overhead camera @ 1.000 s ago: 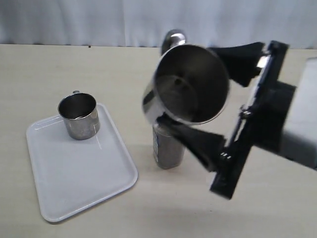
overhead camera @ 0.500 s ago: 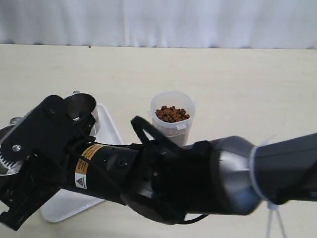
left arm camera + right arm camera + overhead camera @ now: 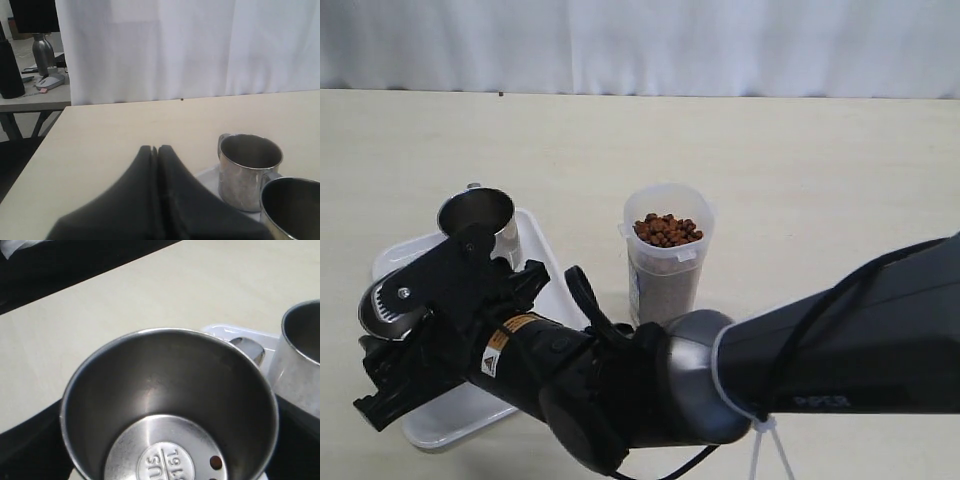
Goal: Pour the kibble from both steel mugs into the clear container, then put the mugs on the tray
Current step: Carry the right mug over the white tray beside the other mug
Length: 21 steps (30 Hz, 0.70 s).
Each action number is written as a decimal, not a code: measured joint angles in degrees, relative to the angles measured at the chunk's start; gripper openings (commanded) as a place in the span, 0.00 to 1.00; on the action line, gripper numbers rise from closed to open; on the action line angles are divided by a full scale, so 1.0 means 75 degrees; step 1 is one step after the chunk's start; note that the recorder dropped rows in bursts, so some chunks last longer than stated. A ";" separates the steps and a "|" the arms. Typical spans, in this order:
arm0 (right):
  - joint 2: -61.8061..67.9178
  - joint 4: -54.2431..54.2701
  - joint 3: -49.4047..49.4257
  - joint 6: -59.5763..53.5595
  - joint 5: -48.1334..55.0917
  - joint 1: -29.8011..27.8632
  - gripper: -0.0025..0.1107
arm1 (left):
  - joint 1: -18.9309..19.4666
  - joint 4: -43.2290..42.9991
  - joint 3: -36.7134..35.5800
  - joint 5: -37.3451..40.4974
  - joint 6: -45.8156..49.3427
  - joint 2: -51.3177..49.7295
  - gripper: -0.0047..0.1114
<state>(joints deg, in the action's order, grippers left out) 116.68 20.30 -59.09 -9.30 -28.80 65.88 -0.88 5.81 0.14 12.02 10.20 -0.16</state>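
The clear container (image 3: 665, 262) stands mid-table with kibble (image 3: 666, 229) heaped near its rim. One steel mug (image 3: 477, 218) stands upright at the far end of the white tray (image 3: 556, 290). My right gripper (image 3: 398, 322) reaches across over the tray's near left part, shut on the second steel mug (image 3: 165, 405), which is upright and empty save for a stray kibble pellet (image 3: 215, 462). Whether it rests on the tray (image 3: 235, 333) I cannot tell. My left gripper (image 3: 156, 149) is shut on nothing, short of both mugs (image 3: 248, 170) (image 3: 292, 207).
The right arm's dark bulk (image 3: 720, 390) covers the table's near middle and most of the tray. A white curtain (image 3: 640, 45) runs along the table's far edge. Beyond the table stands a side desk with a metal bottle (image 3: 43, 50).
The right arm has swung from above the container across to the left, carrying its mug from tipped to upright over the tray. The container's kibble now shows. Left gripper unchanged.
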 measured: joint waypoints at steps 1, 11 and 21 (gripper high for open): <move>0.0030 0.0000 0.0000 0.0000 0.0000 0.0000 0.06 | 0.0000 0.0000 0.0000 0.0000 0.0015 0.0000 0.04; 0.0109 0.0570 -0.0136 0.0000 0.0045 0.0012 0.06 | 0.0000 0.0000 0.0000 0.0000 0.0015 0.0000 0.04; 0.0737 0.0619 -0.0394 0.0000 0.0140 0.0012 0.15 | 0.0000 -0.0015 0.0000 0.0000 0.0015 0.0000 0.04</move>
<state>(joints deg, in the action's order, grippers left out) 122.20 24.95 -62.05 -9.30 -27.75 65.97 -0.88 5.70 0.14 12.02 10.32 -0.16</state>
